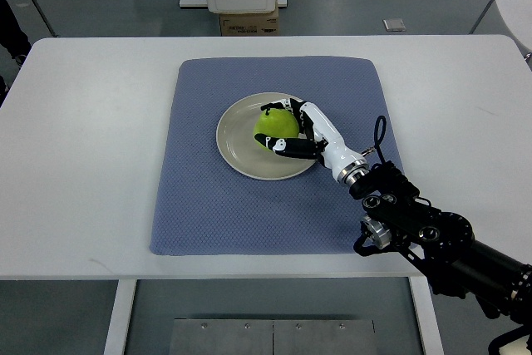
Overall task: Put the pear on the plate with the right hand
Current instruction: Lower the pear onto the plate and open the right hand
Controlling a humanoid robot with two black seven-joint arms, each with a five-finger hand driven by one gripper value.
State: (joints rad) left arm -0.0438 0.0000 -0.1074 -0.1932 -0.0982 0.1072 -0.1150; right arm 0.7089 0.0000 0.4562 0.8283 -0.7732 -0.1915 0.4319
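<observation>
A green pear (275,126) sits on a beige plate (241,139) in the middle of a blue-grey cloth mat (208,205). My right hand (293,129), white with black fingertips, reaches in from the lower right and its fingers curl around the pear's right side, thumb in front and fingers behind. The pear rests on the plate while the hand is still closed on it. The left arm does not show.
The mat lies on a white table (83,164). A white machine base and a cardboard box (248,22) stand on the floor beyond the table's far edge. A white rounded object (517,6) shows at the top right.
</observation>
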